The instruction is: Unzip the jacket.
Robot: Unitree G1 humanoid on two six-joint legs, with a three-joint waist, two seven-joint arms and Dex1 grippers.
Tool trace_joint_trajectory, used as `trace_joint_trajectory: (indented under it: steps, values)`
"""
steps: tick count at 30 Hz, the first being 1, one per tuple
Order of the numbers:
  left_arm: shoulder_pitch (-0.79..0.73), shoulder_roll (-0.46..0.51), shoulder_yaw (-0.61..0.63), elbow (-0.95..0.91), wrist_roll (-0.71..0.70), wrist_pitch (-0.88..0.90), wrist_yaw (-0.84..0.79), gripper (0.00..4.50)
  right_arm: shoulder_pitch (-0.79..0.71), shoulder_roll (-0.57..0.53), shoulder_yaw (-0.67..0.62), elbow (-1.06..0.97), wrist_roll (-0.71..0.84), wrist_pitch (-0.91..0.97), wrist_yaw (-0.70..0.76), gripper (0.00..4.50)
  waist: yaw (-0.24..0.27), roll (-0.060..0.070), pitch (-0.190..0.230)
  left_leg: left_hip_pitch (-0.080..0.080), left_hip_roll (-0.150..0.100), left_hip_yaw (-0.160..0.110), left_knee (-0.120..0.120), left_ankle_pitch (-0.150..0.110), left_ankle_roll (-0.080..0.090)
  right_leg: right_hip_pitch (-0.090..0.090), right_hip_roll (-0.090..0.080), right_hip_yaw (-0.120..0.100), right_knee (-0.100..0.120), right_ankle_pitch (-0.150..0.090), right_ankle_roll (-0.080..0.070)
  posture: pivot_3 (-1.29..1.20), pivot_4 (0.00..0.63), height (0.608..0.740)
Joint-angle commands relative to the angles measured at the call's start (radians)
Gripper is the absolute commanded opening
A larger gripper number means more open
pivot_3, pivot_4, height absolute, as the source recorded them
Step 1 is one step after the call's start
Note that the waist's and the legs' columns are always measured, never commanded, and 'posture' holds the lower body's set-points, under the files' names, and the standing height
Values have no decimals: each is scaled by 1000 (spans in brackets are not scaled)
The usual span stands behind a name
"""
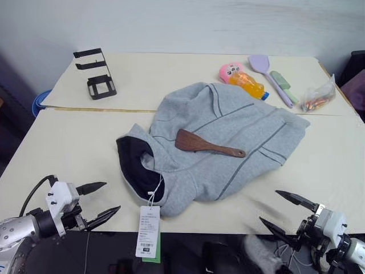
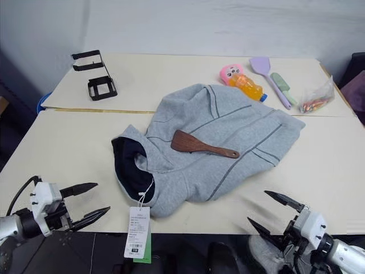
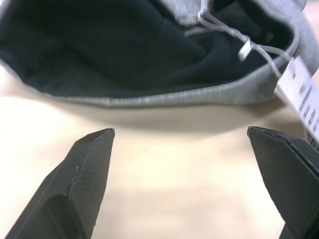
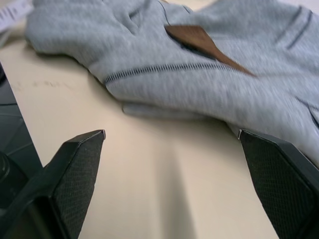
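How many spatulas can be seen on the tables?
2: a wooden spatula lying on the jacket, and a purple spatula on the far table beside the orange bottle.

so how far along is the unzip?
Nothing done yet. The jacket lies crumpled on the table, hood toward the robot, and I can't see the zipper in any view. A wooden spatula lies on top of it. In hand: nothing; the left gripper and right gripper sit at the near table edge, jaws open, clear of the fabric. Left: clear the spatula, find the zipper, pull it down.
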Motion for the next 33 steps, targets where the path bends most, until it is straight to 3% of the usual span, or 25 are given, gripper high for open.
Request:
trace_joint_trajectory:
  steps: [1,6,11,17,21,25,29,33]
  values:
    - [1,-4,25,7,5,-15,17,4500,-5,23,-49,-4,2,-27,-57,4474,-2,0,0,0,0,0,0,0,0,0,0,0,0,0,0,0,150,740]
    - [-32,11,23,12,-99,70,-30,4500,12,50,-66,-28,-6,-26,-118,4474,0,0,0,0,1,0,0,0,-1,-1,0,0,1,0,-1,0,150,740]
    - [-108,28,32,57,-118,43,-72,4500,10,25,-44,-40,17,1,-88,4474,0,1,0,0,1,0,0,1,-1,0,0,0,1,0,-1,0,150,740]
    - [-192,24,-10,-27,-185,128,-46,4500,-62,-3,-26,-80,7,40,-96,4474,-4,1,0,0,0,0,0,1,-1,0,0,0,2,0,0,0,150,740]
    - [-258,6,-31,-66,-245,208,14,4500,-233,-93,78,-248,23,312,-184,4474,-12,1,1,1,0,1,1,2,-1,0,0,1,3,0,0,0,150,740]
    - [-310,-1,-74,-90,-289,277,39,4500,-487,-130,198,-281,-40,545,-294,4474,-15,1,1,1,1,0,2,4,-4,-1,1,0,6,0,-1,0,150,740]
    - [-363,-4,-172,-90,-264,289,12,4500,-776,-102,405,-181,-161,756,-337,4474,-8,1,1,-1,0,-1,1,5,-5,-4,1,-1,8,-1,-3,0,150,740]
    - [-394,-19,-208,-75,-239,268,19,4500,-940,-45,539,-42,-254,872,-363,4474,-3,1,1,-8,-2,0,3,8,-3,-11,1,-1,16,0,-3,0,150,740]
